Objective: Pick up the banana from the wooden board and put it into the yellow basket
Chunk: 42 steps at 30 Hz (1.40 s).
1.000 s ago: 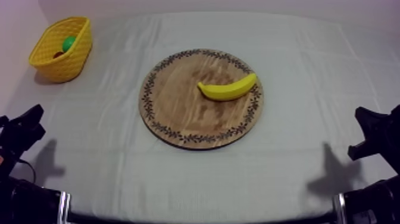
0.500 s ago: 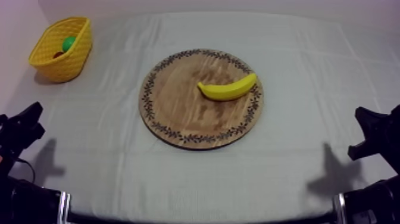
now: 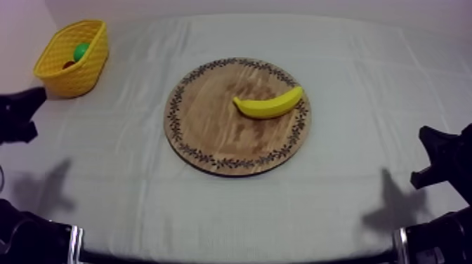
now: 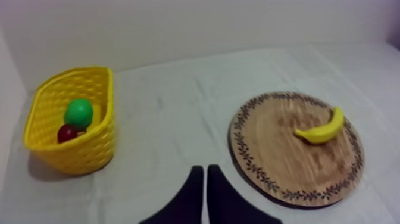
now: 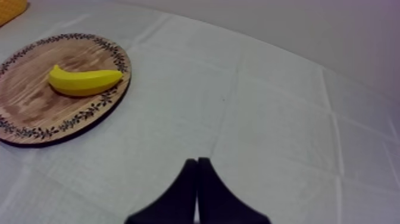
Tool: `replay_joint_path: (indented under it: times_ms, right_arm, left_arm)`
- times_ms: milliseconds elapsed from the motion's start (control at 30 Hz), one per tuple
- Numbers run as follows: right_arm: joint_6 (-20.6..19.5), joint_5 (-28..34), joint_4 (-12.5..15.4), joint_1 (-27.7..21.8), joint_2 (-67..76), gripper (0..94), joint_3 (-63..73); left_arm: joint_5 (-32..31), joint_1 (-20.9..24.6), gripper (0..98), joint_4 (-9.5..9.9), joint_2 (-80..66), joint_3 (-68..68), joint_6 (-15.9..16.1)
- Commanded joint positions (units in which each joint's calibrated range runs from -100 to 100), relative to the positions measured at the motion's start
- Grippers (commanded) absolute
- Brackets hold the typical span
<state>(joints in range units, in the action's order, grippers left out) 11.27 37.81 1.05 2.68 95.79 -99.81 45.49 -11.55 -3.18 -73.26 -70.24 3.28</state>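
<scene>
The yellow banana (image 3: 269,105) lies on the right half of the round wooden board (image 3: 211,133) at the table's middle. The yellow basket (image 3: 74,60) stands at the far left corner. My left gripper (image 3: 28,105) hovers at the left edge, just in front of the basket and well clear of the board. In the left wrist view its fingers (image 4: 204,171) lie together, shut on nothing, with the basket (image 4: 89,152), the board (image 4: 268,161) and the banana (image 4: 321,128) ahead. My right gripper (image 3: 432,151) hovers at the right edge. It is shut (image 5: 197,162), the banana (image 5: 83,81) far ahead.
Inside the basket lie a green fruit (image 4: 78,113) and a small red fruit (image 4: 66,133). Bare cloth (image 3: 365,84) stretches between the board and both arms. A wall stands close behind the basket.
My left gripper has lifted and moved away from the front edge toward the basket's side. The right arm, banana and board have not moved.
</scene>
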Motion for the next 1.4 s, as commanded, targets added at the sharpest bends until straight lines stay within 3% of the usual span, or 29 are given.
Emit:
replay_joint_path:
  times_ms: [0,300,567,1233,1367]
  right_arm:
    - [0.0,0.0,0.0,0.0,0.0,0.2,0.0]
    - [0.0,0.0,0.0,0.0,0.0,0.2,0.0]
    - [0.0,0.0,0.0,0.0,0.0,0.2,0.0]
    - [0.0,0.0,0.0,0.0,0.0,0.2,0.0]
    - [0.0,0.0,0.0,0.0,0.0,0.2,0.0]
  left_arm:
    - [4.4,-1.4,0.0,0.01,11.4,12.4,1.4]
    - [17.1,-5.3,0.0,0.01,36.3,36.7,5.8]
    - [29.3,-11.0,0.0,1.26,56.9,58.6,7.4]
    - [46.0,-21.8,1.9,1.19,94.7,99.9,11.6]
    - [46.7,-22.6,12.4,1.16,97.6,102.8,11.4]
